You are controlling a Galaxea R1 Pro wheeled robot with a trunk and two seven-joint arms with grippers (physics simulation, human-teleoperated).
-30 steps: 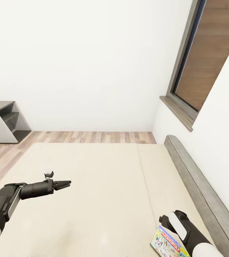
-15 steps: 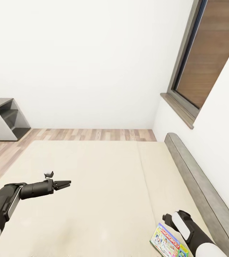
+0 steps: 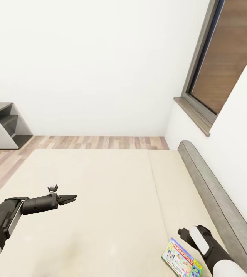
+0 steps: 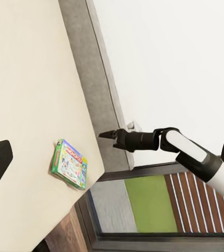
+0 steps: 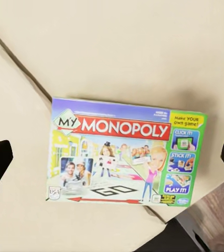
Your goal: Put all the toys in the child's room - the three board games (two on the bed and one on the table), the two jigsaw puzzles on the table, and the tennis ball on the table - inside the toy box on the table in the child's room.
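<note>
A flat board game box (image 3: 181, 258) with Monopoly lettering (image 5: 125, 157) lies on the beige mattress of the bed (image 3: 111, 192), near the grey headboard (image 3: 212, 196) and close to the mattress corner. My right gripper (image 3: 183, 233) hovers above it, pointing down at it, open and empty; it is also seen from the side (image 4: 105, 135) with the box (image 4: 70, 164) a short way off. My left gripper (image 3: 68, 199) is held over the left part of the mattress, open, holding nothing.
A low grey shelf unit (image 3: 2, 127) stands at the far left on the wood-plank floor (image 3: 100, 142), with something yellowish on top. A grey-framed window (image 3: 219, 69) is set in the white wall right of the bed.
The camera has shifted a little, so the room sits higher in view. My right arm has moved to the right and slightly up in view, uncovering more of the game box. The left arm holds still.
</note>
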